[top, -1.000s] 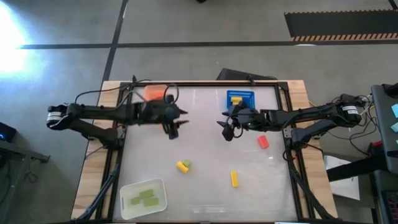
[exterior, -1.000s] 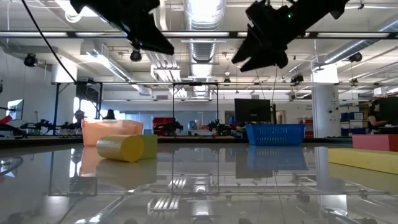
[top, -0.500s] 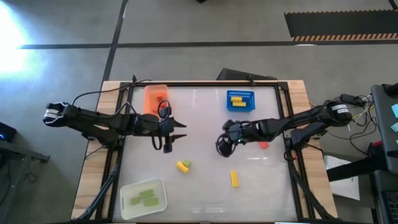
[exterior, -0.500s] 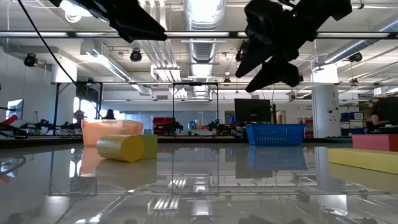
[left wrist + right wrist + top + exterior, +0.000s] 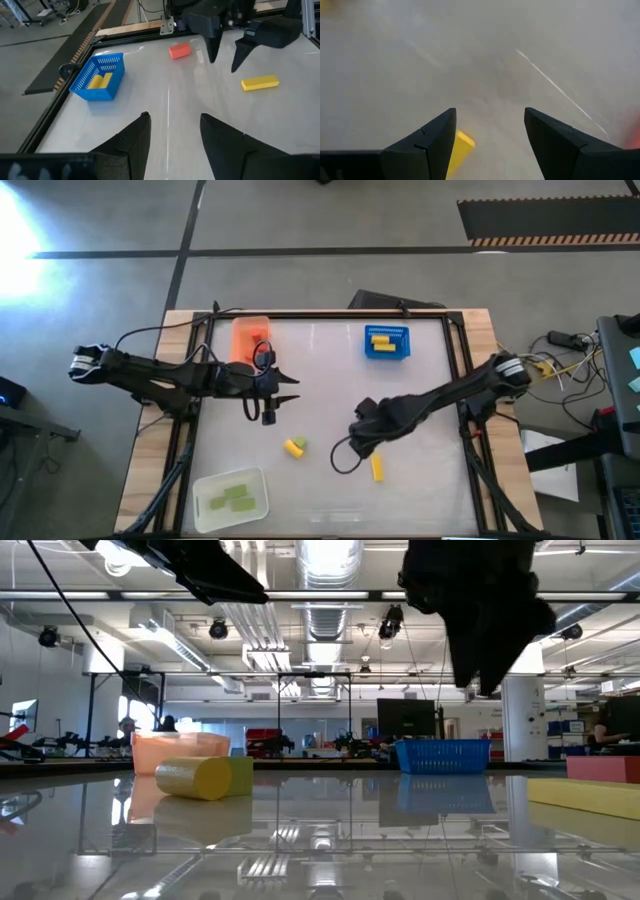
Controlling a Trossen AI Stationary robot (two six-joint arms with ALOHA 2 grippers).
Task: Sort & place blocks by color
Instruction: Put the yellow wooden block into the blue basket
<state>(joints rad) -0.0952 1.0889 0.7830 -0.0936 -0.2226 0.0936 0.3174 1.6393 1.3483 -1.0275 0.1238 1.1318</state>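
My right gripper (image 5: 358, 442) is open and hangs over the table's middle, just above and beside a yellow bar (image 5: 377, 468). In the right wrist view the gripper (image 5: 490, 112) has that yellow bar (image 5: 461, 146) beside one finger, untouched. My left gripper (image 5: 278, 398) is open and waits above the table near the orange tray (image 5: 250, 332). A yellow cylinder (image 5: 292, 447) lies against a green block (image 5: 238, 775). A red block (image 5: 179, 50) lies flat beyond the right gripper (image 5: 223, 64); the right arm hides it in the high view.
The blue basket (image 5: 386, 341) at the far edge holds two yellow blocks (image 5: 100, 81). The white tray (image 5: 232, 498) at the near left corner holds green blocks. The black frame rail (image 5: 470, 450) runs along the table's sides. Bare tabletop lies between the two grippers.
My right gripper has swung from beside the blue basket toward the near edge, coming down next to the yellow bar, and the arm now covers the red block in the high view. My left gripper moved slightly toward the near edge, then kept still.
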